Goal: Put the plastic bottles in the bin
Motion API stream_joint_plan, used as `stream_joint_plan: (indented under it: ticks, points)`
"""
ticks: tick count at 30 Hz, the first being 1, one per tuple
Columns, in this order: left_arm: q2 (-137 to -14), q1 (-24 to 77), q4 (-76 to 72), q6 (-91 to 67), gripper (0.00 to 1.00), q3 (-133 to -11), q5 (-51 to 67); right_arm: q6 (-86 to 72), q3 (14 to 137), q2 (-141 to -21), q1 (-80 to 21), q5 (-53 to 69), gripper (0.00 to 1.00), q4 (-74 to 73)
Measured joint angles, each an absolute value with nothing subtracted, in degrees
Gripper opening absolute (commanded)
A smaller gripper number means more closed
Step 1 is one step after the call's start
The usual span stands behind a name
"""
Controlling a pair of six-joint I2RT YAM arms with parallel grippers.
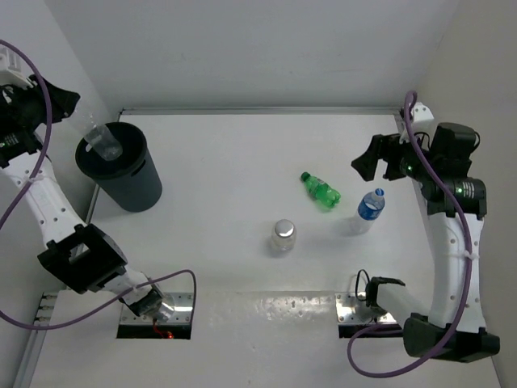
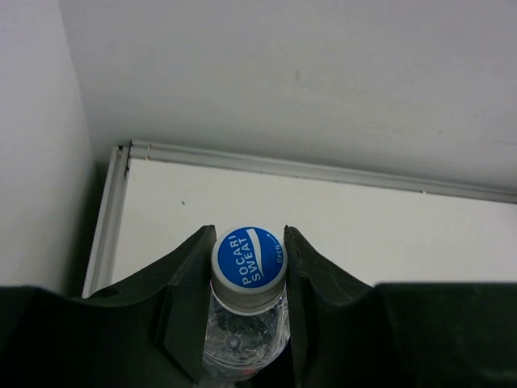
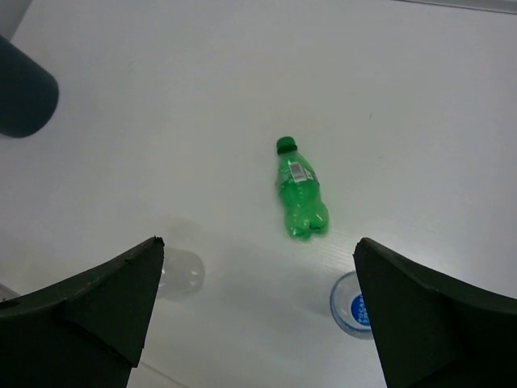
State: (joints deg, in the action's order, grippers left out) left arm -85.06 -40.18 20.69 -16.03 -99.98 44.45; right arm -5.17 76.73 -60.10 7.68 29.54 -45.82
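Note:
My left gripper [image 2: 249, 242] is shut on the neck of a clear bottle with a blue cap [image 2: 248, 263]. In the top view it [image 1: 79, 120] holds that bottle [image 1: 105, 143] tilted over the mouth of the dark bin [image 1: 136, 192]. My right gripper [image 1: 370, 162] is open and empty, raised above the table; its fingers [image 3: 97, 299] frame the bottles below. A green bottle [image 1: 321, 191] lies on its side. A blue-label bottle [image 1: 370, 205] and a plain clear bottle [image 1: 283, 235] stand upright. The right wrist view shows the green bottle [image 3: 300, 192], the blue-cap bottle [image 3: 354, 305] and the clear bottle [image 3: 179, 273].
The bin stands at the table's far left, close to the left wall; it also shows in the right wrist view [image 3: 23, 95]. White walls enclose the table at the back and sides. Metal base plates [image 1: 355, 309] and purple cables [image 1: 174, 279] lie at the near edge.

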Motion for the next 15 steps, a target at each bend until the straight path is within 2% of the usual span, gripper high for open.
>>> stream_joint_plan:
  ticks: [5, 6, 8, 9, 11, 13, 15]
  points:
    - [-85.1, -39.0, 20.6, -13.6, 0.00, -93.3, 44.9, -3.7, 71.6, -56.3, 10.7, 27.0, 1.00, -46.7]
    - [-85.1, -38.7, 20.5, -13.2, 0.03, -92.0, 45.0, -3.5, 70.5, -56.1, 11.1, 26.9, 1.00, -46.9]
    - [-85.1, -37.4, 19.7, -12.3, 0.24, -89.7, 44.9, -3.0, 68.1, -56.0, 11.9, 26.5, 1.00, -46.7]
    - [-85.1, -36.8, 19.3, -11.8, 0.51, -88.9, 44.9, -2.7, 66.8, -55.9, 12.4, 26.4, 1.00, -46.4]
    - [-84.9, -35.5, 18.9, -10.5, 0.69, -87.4, 44.8, -2.1, 64.1, -55.9, 13.2, 26.1, 1.00, -45.8]
    - [-84.9, -34.7, 18.9, -9.5, 0.95, -86.3, 44.6, -1.4, 61.8, -55.8, 13.7, 25.9, 1.00, -44.9]
    - [-85.0, -34.2, 19.5, -8.8, 0.99, -85.7, 44.2, -0.6, 59.2, -55.7, 14.0, 25.7, 1.00, -43.7]
